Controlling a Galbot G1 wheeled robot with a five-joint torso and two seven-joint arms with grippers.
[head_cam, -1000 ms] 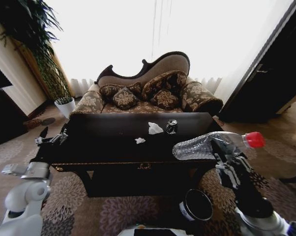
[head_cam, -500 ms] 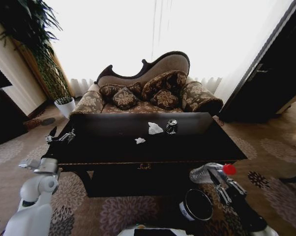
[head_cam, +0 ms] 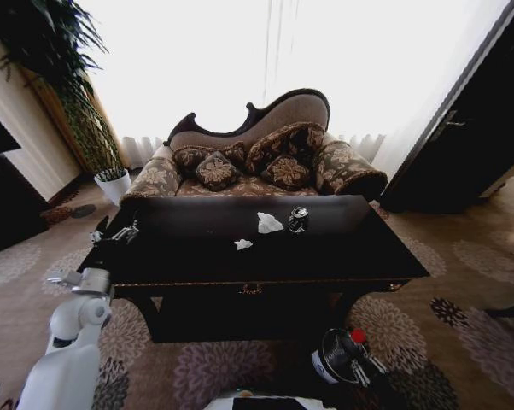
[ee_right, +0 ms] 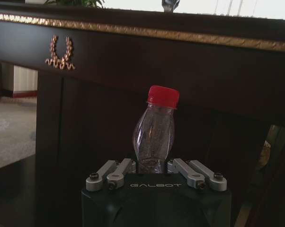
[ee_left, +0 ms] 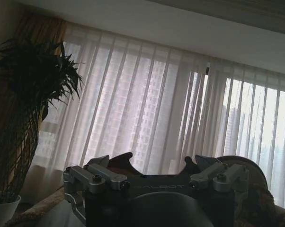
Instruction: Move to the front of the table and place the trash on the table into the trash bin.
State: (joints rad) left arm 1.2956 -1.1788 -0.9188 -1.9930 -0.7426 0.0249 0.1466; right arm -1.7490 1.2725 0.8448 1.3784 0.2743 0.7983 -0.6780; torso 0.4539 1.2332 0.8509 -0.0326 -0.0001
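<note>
My right gripper [head_cam: 354, 360] is low in front of the black table [head_cam: 342, 249], shut on a clear bottle [head_cam: 356, 337] with a red cap. The bottle is right over the opening of the round black trash bin [head_cam: 327, 369] on the carpet. In the right wrist view the bottle [ee_right: 154, 135] stands up between the shut fingers of the right gripper [ee_right: 152, 166], facing the table's front rail [ee_right: 190, 56]. On the tabletop lie two white paper wads [head_cam: 268, 223] [head_cam: 242, 244] and a dark can [head_cam: 298, 219]. My left gripper [head_cam: 116, 234] hovers open at the table's left end.
A patterned sofa [head_cam: 257, 162] stands behind the table. A tall plant in a white pot [head_cam: 112, 184] is at the back left. A dark door stands on the right side. Patterned carpet lies open on both sides of the table.
My right arm has come down from beside the table's right front corner, bringing the bottle to the bin's opening. The left arm has crept slightly inward along the table's left end.
</note>
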